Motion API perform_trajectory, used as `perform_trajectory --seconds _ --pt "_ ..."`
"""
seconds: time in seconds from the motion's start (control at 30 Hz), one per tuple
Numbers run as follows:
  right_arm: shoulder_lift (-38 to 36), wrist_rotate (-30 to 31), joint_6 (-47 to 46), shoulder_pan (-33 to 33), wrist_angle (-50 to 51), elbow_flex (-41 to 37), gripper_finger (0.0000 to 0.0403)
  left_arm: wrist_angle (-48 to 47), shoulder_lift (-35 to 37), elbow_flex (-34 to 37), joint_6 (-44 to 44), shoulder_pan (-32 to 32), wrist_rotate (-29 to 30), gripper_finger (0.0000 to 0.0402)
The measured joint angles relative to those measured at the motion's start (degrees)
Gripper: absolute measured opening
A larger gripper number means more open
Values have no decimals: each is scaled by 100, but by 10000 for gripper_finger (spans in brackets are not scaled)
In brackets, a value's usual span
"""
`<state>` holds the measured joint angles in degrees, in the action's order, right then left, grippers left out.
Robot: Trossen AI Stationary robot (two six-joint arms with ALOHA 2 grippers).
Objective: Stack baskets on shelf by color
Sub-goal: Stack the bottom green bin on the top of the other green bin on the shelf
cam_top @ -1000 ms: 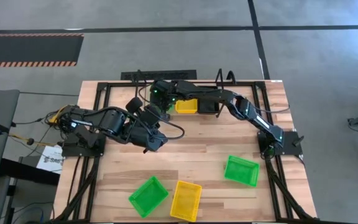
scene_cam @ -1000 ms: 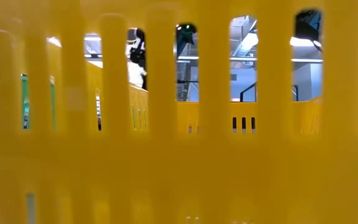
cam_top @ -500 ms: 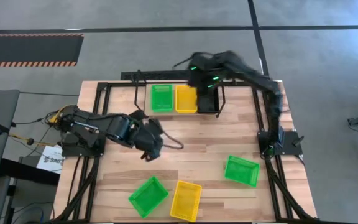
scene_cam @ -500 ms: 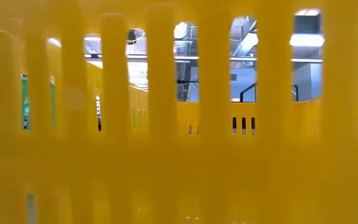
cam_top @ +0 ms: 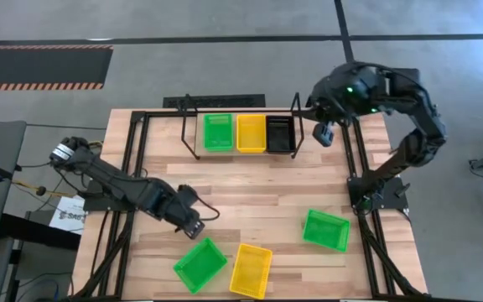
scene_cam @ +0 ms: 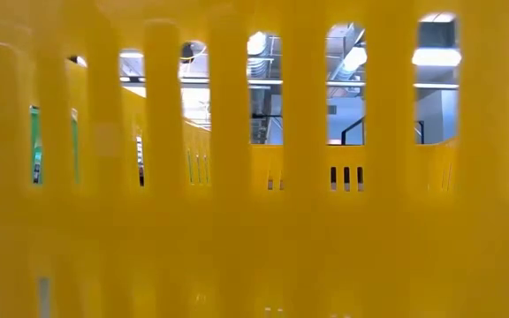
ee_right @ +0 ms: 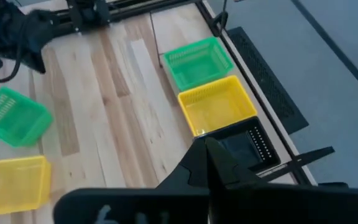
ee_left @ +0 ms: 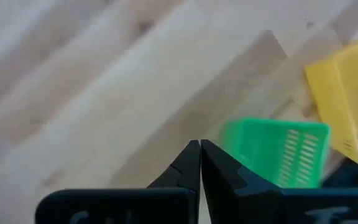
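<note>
The shelf [cam_top: 240,126], a low black wire rack, stands at the table's far edge. In it a green basket [cam_top: 217,132], a yellow basket [cam_top: 251,132] and a black basket [cam_top: 279,132] sit side by side. Three baskets lie flat near the near edge: green [cam_top: 199,263], yellow [cam_top: 251,270] and green [cam_top: 325,230]. My left gripper [cam_top: 189,225] is shut, low over the wood just beyond the near-left green basket [ee_left: 278,152]. My right gripper [cam_top: 323,132] is shut, raised beyond the shelf's right end; its view looks down on the shelf baskets [ee_right: 219,104].
The black tube frame [cam_top: 137,134] runs along the table's edges. A yellow basket wall [scene_cam: 254,221] fills the low view right before the camera. Bare wood [cam_top: 258,189] lies between the shelf and the loose baskets. Cables and papers [cam_top: 70,210] sit off the left edge.
My right arm has drawn back from over the shelf's left part, swinging up and toward the table's right, past the shelf's right end; the green basket in the shelf has come into view. My left gripper has moved toward the near edge, close to the near-left green basket.
</note>
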<state>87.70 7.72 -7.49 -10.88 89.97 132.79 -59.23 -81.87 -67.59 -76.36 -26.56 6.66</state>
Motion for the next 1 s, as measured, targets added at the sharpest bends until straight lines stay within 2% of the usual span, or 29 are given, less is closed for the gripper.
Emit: perform_trajectory --seconds 0.13,0.27,0.4,0.5,0.6,0.77,0.9,1.0 --pt "-42 226 -160 233 2 0 0 470 -144 33 -265 -223 -90 0" --pt "59 295 -109 318 0 1 0 488 -166 31 -379 -400 -52 0" --pt "275 304 240 340 0 -11 0 238 -166 31 -909 -425 -38 0" --pt "431 302 592 340 2 -11 0 335 -175 31 -835 -421 -21 2" --pt "567 300 850 340 2 -12 1 479 -288 29 -786 -425 -159 18" --pt "655 276 1227 362 9 -10 1 476 -751 35 -1064 -423 -754 67" --pt "640 269 1341 366 3 -2 1 776 -1242 31 -1163 -427 -1328 96" --pt "598 269 1356 362 6 -7 1 1223 -1451 31 -1193 -420 -1441 106"
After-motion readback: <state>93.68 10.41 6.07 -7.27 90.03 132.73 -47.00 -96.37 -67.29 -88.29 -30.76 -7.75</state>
